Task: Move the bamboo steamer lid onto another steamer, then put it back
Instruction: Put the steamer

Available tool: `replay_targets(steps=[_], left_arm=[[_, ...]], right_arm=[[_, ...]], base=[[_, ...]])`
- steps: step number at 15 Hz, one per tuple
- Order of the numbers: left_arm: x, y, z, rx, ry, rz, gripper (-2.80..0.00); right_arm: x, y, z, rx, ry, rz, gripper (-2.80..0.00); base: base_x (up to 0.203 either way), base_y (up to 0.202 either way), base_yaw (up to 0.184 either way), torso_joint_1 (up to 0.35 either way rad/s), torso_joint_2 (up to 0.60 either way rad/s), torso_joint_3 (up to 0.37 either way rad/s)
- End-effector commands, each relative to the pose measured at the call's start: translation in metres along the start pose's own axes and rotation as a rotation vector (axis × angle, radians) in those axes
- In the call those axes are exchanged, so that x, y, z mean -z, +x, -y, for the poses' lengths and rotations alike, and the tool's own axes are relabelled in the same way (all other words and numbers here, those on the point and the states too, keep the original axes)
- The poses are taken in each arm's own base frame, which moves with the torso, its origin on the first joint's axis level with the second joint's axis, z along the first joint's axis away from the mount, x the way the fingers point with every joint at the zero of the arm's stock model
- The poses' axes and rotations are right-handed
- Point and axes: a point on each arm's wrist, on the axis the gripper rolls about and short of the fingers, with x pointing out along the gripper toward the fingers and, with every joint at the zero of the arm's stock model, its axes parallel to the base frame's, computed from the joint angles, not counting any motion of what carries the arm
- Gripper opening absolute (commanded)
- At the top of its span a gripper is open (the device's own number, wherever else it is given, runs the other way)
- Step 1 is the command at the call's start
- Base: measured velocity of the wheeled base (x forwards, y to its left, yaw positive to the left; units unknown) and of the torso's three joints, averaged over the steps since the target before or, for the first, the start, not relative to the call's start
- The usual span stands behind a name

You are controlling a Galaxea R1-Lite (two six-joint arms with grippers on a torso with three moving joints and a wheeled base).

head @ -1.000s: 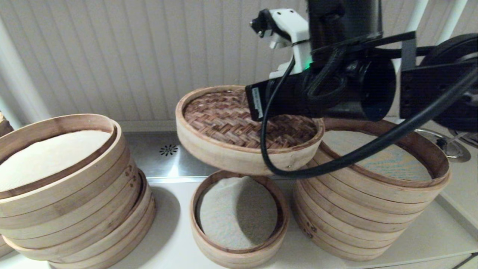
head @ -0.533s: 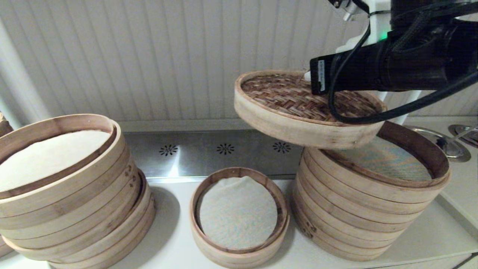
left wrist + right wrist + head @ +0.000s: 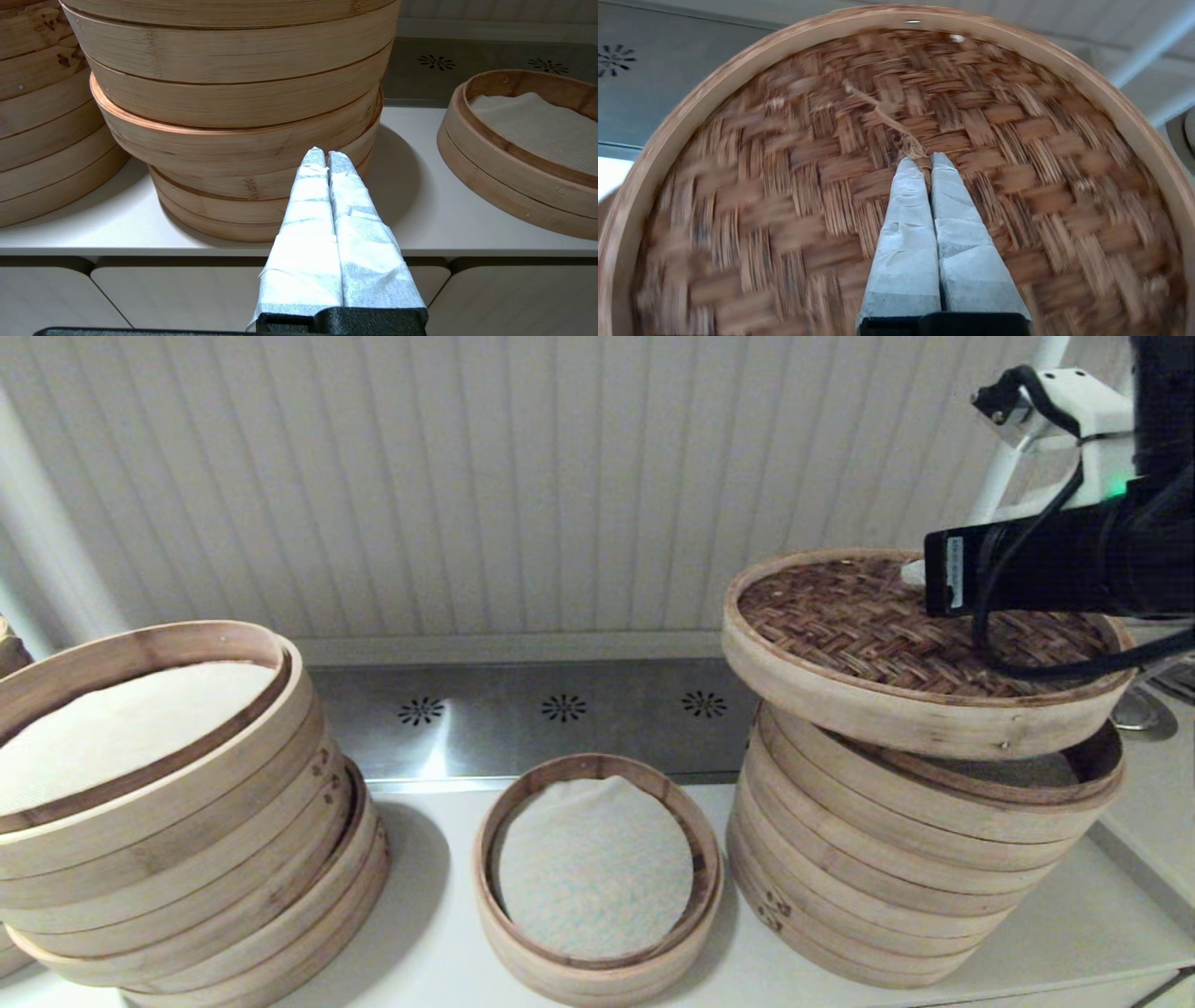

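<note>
Right gripper point(image 3: 924, 161) pinched tight on the fibre loop at the centre of the bamboo steamer lid point(image 3: 896, 635), fingers pressed together with only the cord between them, presumably because the loop is the sole handle on the woven top. Lid hanging below the pincer, tilted, near edge lower, poised just over the tall right stack point(image 3: 915, 868) and apparently not yet seated: a gap shows at the right side, where the stack's dark inner rim peeks out. Likely the return leg of the task, judged from the lid matching this stack's width far better than the small steamer point(image 3: 597, 877), which sits open well off to the pincer's left and lower, cloth liner bare. Beyond that, further left, another tall stack point(image 3: 177, 821), well apart from the carried lid. Behind, a steel strip with vent rosettes point(image 3: 565, 707) along the panelled wall. Nothing between lid and stack rim; only the tilt to level out before lowering, lest one edge catch. Left gripper point(image 3: 327, 158) idle, fingers together on nothing, low in front of the counter edge facing the left stack
</note>
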Motion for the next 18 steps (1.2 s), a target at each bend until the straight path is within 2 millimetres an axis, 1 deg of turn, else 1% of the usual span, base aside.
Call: replay_targets(steps=[1, 3, 6, 9, 12, 18], left_arm=[[0.0, 0.0, 0.0, 0.0, 0.0, -0.001, -2.8], [0.0, 0.0, 0.0, 0.0, 0.0, 0.0, -2.8], [0.0, 0.0, 0.0, 0.0, 0.0, 0.0, -2.8], [0.0, 0.0, 0.0, 0.0, -0.001, 0.0, -2.8], [0.0, 0.0, 0.0, 0.0, 0.0, 0.0, -2.8], [0.0, 0.0, 0.0, 0.0, 0.0, -0.001, -2.8]], right_arm=[[0.008, -0.009, 0.014, 0.024, 0.015, -0.011, -2.8], [0.017, -0.009, 0.019, 0.038, 0.017, -0.041, -2.8], [0.031, -0.015, 0.02, 0.014, 0.015, -0.074, -2.8], [0.038, -0.009, 0.026, 0.03, 0.027, -0.067, -2.8], [0.041, -0.003, 0.03, 0.031, 0.036, -0.057, -2.8], [0.04, 0.004, 0.03, 0.023, 0.035, -0.063, -2.8]], base=[[0.0, 0.0, 0.0, 0.0, 0.0, 0.0], [0.0, 0.0, 0.0, 0.0, 0.0, 0.0], [0.0, 0.0, 0.0, 0.0, 0.0, 0.0], [0.0, 0.0, 0.0, 0.0, 0.0, 0.0], [0.0, 0.0, 0.0, 0.0, 0.0, 0.0], [0.0, 0.0, 0.0, 0.0, 0.0, 0.0]])
